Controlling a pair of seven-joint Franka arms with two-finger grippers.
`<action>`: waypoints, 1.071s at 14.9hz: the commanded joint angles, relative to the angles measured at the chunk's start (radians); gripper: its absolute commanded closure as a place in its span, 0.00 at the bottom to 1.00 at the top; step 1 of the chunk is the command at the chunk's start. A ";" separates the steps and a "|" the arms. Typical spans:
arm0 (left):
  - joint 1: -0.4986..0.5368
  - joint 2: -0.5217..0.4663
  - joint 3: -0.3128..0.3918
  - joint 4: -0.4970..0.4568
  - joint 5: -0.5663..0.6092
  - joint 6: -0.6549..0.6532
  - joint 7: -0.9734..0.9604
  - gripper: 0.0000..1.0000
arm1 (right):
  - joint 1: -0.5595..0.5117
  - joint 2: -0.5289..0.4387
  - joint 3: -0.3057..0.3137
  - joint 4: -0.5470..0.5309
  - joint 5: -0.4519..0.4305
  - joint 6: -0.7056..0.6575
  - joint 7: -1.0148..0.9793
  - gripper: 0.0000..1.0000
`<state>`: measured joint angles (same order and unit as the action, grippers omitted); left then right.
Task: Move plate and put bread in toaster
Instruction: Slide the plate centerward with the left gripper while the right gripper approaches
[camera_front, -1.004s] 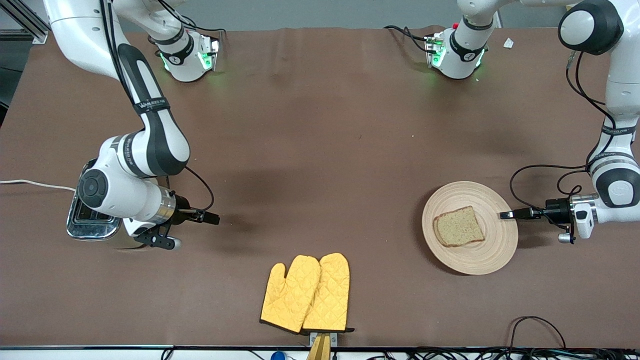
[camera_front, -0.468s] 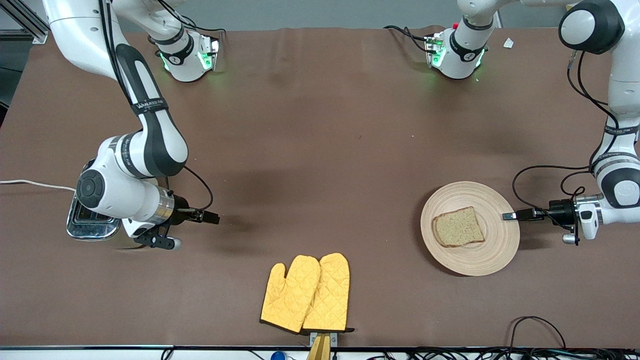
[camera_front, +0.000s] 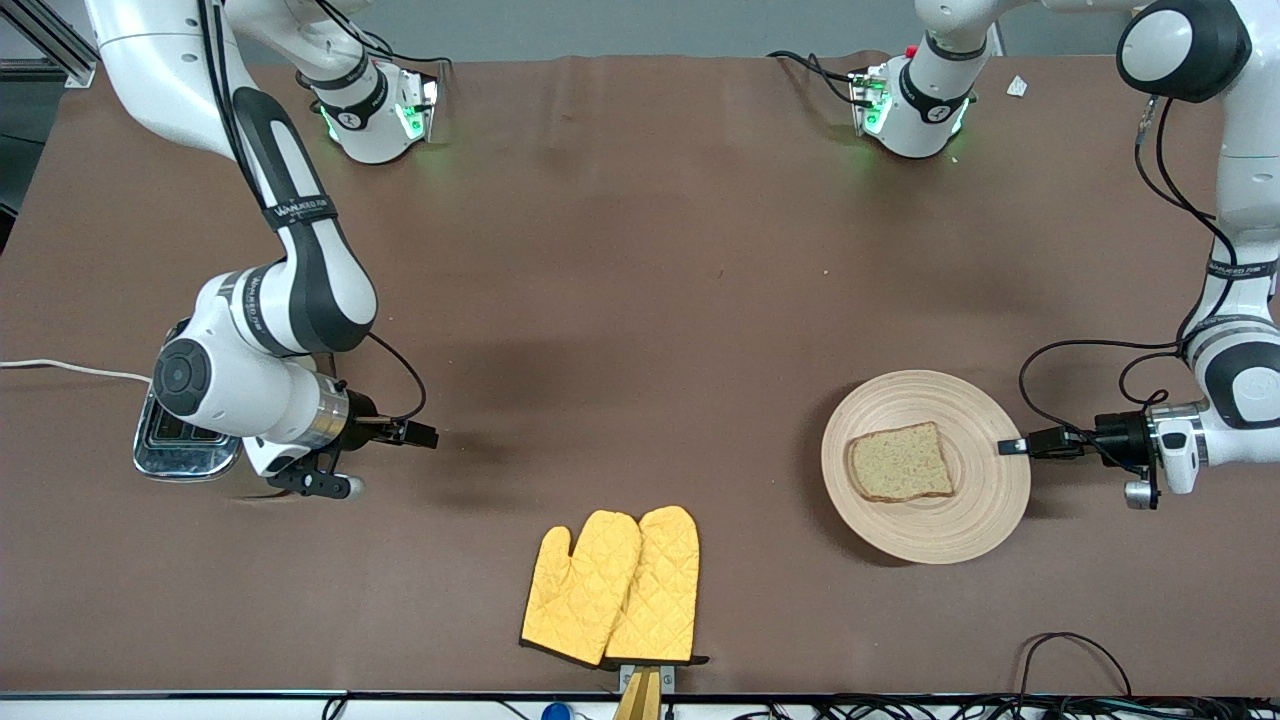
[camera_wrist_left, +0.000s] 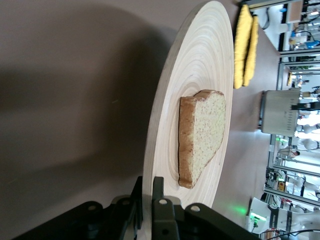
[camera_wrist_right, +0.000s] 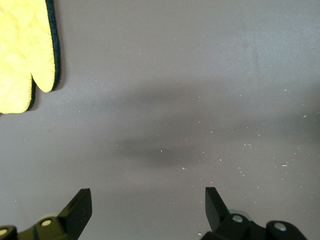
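From the front I see the left gripper (camera_front: 1012, 446) pinching the plate's (camera_front: 985, 500) rim at the frame's right, bare brown table (camera_front: 640, 300) open toward the toaster (camera_front: 180, 452) at far left, mitts (camera_front: 612, 586) at bottom centre. The right gripper (camera_front: 425, 436) waits beside the toaster.

Left wrist: fingers (camera_wrist_left: 161, 210) clamp the grooved rim; speckled bread (camera_wrist_left: 201, 135) lies mid-plate.

Right wrist: fingers (camera_wrist_right: 79, 209) spread wide over bare table.

Brown worktop (camera_front: 640, 250) with three things resting on it.

A toaster (camera_front: 180, 450) sits at mid-left of the frame, a pair of yellow oven mitts (camera_front: 612, 587) at lower centre, and a plate (camera_front: 925, 466) at right.
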<state>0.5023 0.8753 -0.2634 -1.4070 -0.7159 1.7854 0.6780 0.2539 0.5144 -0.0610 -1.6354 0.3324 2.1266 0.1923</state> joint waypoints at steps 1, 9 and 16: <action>0.013 -0.038 -0.092 -0.003 0.001 -0.032 -0.053 1.00 | -0.002 -0.013 -0.002 -0.010 -0.013 -0.008 -0.024 0.00; -0.184 -0.062 -0.269 -0.098 -0.008 0.098 -0.271 1.00 | 0.018 -0.017 -0.007 0.003 -0.155 -0.022 -0.022 0.00; -0.408 -0.050 -0.284 -0.273 -0.189 0.458 -0.241 1.00 | 0.005 -0.010 0.000 0.060 -0.311 -0.086 -0.004 0.00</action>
<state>0.1339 0.8461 -0.5299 -1.6226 -0.8253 2.1523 0.4095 0.2614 0.5110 -0.0661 -1.5693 0.0426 2.0481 0.1761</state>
